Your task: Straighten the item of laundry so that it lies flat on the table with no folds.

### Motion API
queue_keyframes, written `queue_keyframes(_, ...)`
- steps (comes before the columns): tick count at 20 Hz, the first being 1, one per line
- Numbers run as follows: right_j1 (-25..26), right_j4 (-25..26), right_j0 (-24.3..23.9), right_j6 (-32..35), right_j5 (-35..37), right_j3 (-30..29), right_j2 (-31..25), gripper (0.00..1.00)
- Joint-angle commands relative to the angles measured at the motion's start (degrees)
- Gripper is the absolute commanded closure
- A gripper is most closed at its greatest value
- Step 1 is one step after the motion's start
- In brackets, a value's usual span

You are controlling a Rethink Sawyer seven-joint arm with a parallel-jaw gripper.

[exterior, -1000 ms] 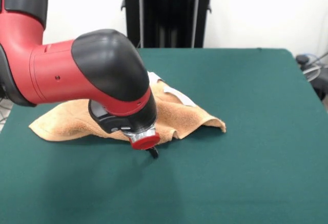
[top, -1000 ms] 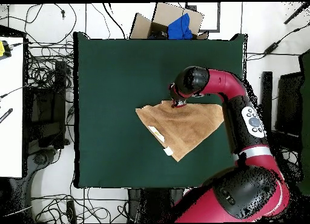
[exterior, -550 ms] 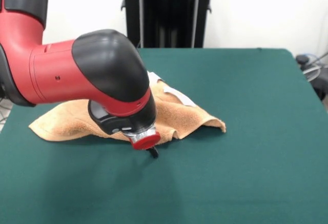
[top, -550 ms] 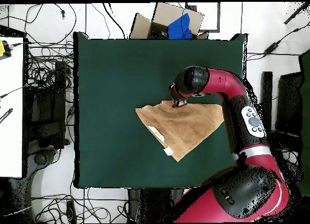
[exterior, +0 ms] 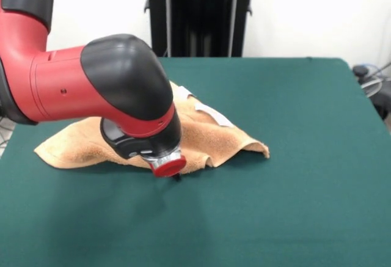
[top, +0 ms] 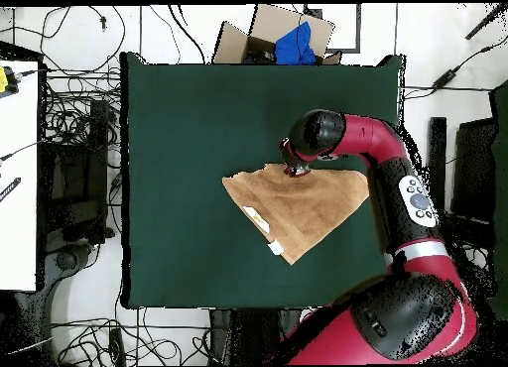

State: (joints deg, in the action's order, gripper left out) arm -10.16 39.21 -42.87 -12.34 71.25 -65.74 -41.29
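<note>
The item of laundry (exterior: pixel 217 137), an orange-tan towel, lies rumpled on the green table (exterior: pixel 293 157) with raised folds along its near edge. White tags (exterior: pixel 211 113) show on its far edge. In the overhead view the towel (top: pixel 298 209) sits right of the table's (top: pixel 189 145) middle, set at an angle, with two white tags (top: pixel 256 219) on its lower-left edge. My gripper (exterior: pixel 177 176) is low at the towel's near edge, almost wholly hidden behind the red and black wrist. From above, the gripper (top: pixel 294 170) is at the middle of the towel's top edge.
A cardboard box (top: pixel 283 34) holding something blue stands beyond the table's top edge in the overhead view. Cables cover the floor at the left, beside a white bench (top: pixel 18 165). My arm (top: pixel 382 160) runs along the towel's right side.
The wrist has shifted slightly left in the front view, and the gripper tip has drawn in closer to the towel's near edge. The towel's shape is unchanged.
</note>
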Motion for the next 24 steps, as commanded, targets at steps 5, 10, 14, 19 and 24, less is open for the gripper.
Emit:
queue_keyframes(5,0.4,8.5,-2.7,-6.9,2.6,-1.5,10.0,1.00)
queue_keyframes(10,0.2,6.4,-3.1,-7.8,-0.4,-2.6,7.0,1.00)
queue_keyframes(14,0.0,5.5,-2.4,-8.4,-0.7,-2.8,5.0,1.00)
queue_keyframes(19,-1.5,4.0,-2.0,-6.3,-2.5,-4.2,3.0,1.00)
queue_keyframes(24,-6.2,2.1,-4.9,-2.6,-7.8,-8.6,1.1,1.00)
